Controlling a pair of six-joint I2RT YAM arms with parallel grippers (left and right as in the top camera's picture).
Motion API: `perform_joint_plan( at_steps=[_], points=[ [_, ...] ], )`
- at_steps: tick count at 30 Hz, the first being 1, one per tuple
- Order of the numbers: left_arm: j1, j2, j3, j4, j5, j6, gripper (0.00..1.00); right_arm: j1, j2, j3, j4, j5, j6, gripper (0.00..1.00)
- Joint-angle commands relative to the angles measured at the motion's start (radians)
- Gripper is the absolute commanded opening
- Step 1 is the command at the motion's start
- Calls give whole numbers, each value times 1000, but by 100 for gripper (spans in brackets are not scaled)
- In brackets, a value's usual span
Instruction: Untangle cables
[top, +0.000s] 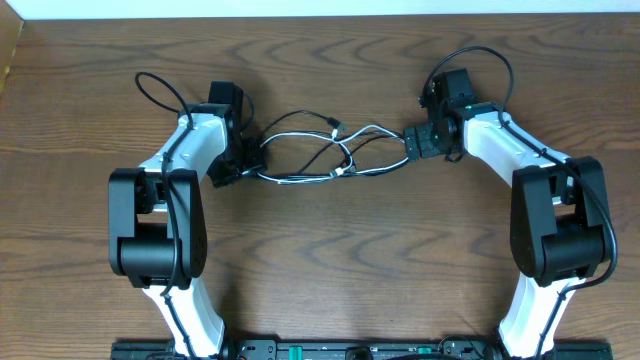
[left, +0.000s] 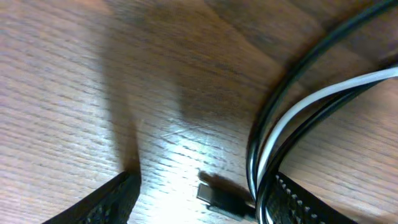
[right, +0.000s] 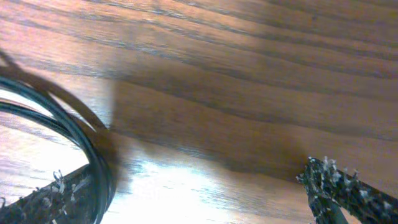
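Wood-grain counter (top: 320, 285), and the cables (top: 330, 158) lie tangled at its middle, strung left-right, one end at each pair of jaws. Now the left jaws stand apart, strands loose against one finger (left: 311, 202); the right jaws gape wide, gripping nothing, a loop beside one finger (right: 50, 196).

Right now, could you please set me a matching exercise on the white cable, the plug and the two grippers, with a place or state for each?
Things:
1 white cable
2 plug
3 left gripper
4 right gripper

Places or states:
A open, only bare table between its jaws
B flanked by black cables
C open, plug between its jaws
D dark, lying on the table

Pairs: 1-B, 2-D, 3-C, 4-A.
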Motion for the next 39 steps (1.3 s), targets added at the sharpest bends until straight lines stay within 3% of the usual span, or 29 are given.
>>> perform_joint_plan(
  at_steps=[1, 11, 24, 32, 36, 39],
  points=[
    [16, 31, -35, -21, -134, -25, 67, -19, 27, -26, -7, 157, 18, 99],
    [27, 31, -35, -44, -163, -40, 67, -56, 27, -54, 6, 179, 59, 99],
    [154, 31, -35, -60, -162, -58, 67, -154, 27, -55, 2, 194, 108, 99],
    [153, 31, -35, -50, -77, -58, 67, -150, 27, -55, 6, -196, 108, 98],
    [153, 31, -36, -28, 38, -45, 67, -115, 27, -55, 22, -413, 107, 99],
    [151, 31, -36, -17, 125, -20, 67, -79, 27, -55, 26, -459, 107, 99]
  ],
)
